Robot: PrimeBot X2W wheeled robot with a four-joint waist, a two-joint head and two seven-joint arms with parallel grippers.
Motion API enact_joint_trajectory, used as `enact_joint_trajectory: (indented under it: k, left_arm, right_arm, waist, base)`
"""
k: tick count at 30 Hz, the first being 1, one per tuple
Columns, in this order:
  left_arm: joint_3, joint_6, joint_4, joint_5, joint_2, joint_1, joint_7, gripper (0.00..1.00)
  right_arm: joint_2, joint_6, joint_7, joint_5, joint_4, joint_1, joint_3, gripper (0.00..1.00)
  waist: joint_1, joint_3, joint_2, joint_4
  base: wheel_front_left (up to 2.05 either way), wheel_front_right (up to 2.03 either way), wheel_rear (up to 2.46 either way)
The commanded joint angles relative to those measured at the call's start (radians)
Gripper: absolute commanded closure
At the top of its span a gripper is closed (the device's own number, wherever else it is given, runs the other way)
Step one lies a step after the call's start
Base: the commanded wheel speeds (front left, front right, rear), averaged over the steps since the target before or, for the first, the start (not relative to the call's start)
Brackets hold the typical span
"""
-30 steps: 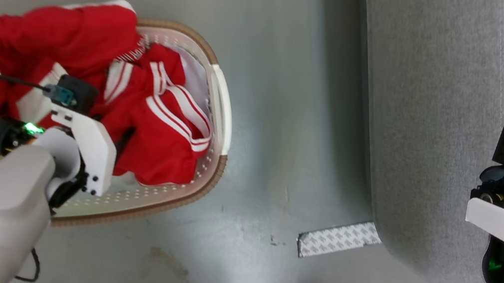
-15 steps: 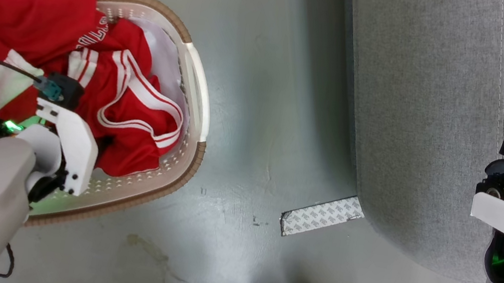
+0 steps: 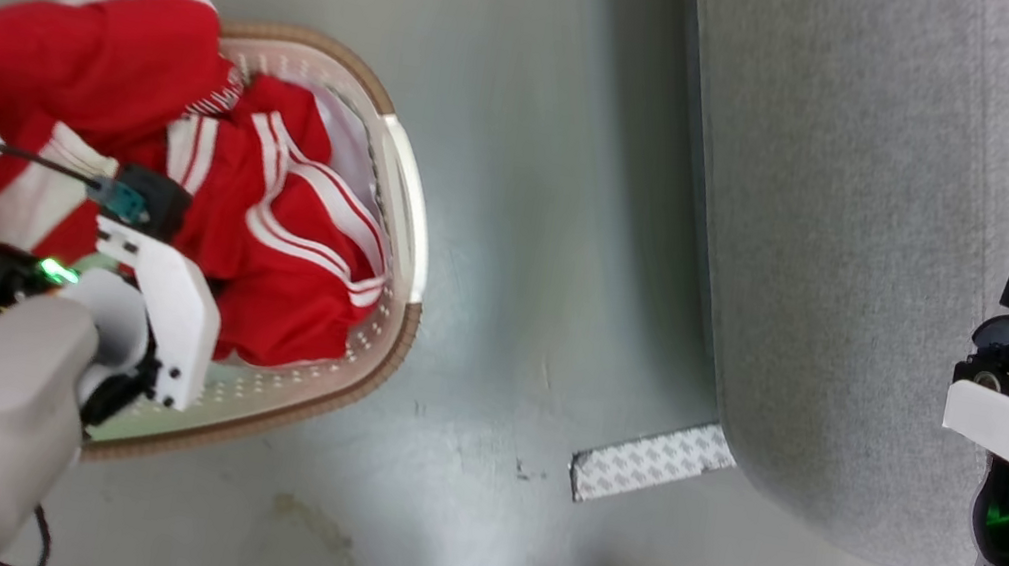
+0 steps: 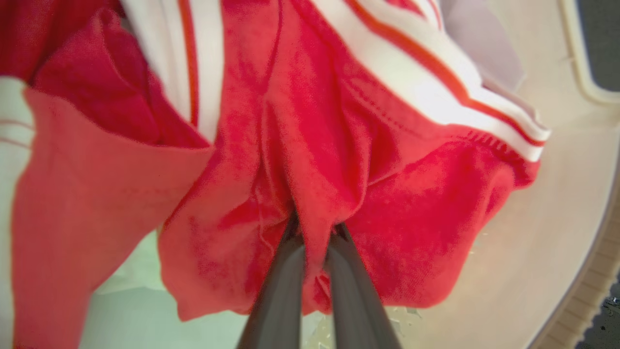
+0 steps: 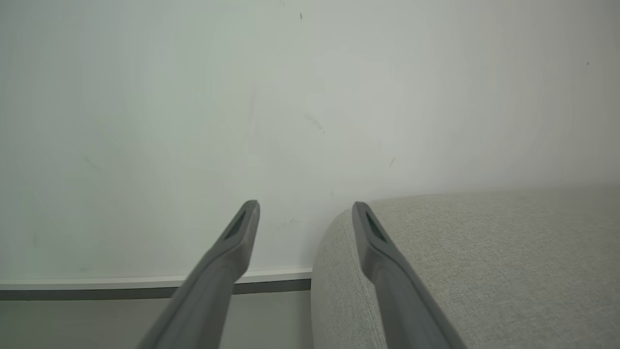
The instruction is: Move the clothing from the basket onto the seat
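Pinching a fold of the red clothing (image 4: 315, 145), the left gripper (image 4: 315, 231) has its fingers (image 4: 278, 286) set narrow, with cloth bunched between them, as the left wrist view shows. The clothing, red with white stripes, lies heaped in the basket (image 3: 403, 206), and one garment spills over the rim at the head view's upper left. A white sheet (image 3: 355, 138) shows beneath it against the basket's wall. The basket stands on the grey-green floor (image 3: 532, 176) at the left, well apart from the seat (image 3: 857, 228) at the right. No clothing lies on the part of the seat in view. The right gripper (image 5: 305, 206) hangs above the seat with its fingers wide and nothing between them. In the right wrist view one finger crosses the seat's rounded edge and the other stands against a pale wall (image 5: 242, 97). A patterned strip (image 3: 653, 464) lies on the floor, touching the seat's near corner.
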Motion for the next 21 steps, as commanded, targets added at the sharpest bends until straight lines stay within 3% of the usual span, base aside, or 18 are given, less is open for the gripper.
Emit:
enact_joint_trajectory:
  k: [1,21]
  left_arm:
    - [-0.004,0.001,-0.004,-0.016,-0.003,0.012,-0.007,1.0]
    - [-0.16,0.001,-0.105,-0.161,-0.099,0.106,-0.3,1.0]
  right_arm:
    - [0.003,-0.002,0.001,-0.008,0.003,-0.001,-0.005,0.0]
    - [-0.015,-0.002,0.001,-0.088,0.079,0.101,-0.017,0.0]
  waist:
    - [0.0,-0.027,-0.0002,0.014]
    - [0.0,-0.393,-0.0002,0.178]
  base:
    - [0.0,0.0,0.0]
    - [0.0,0.0,0.0]
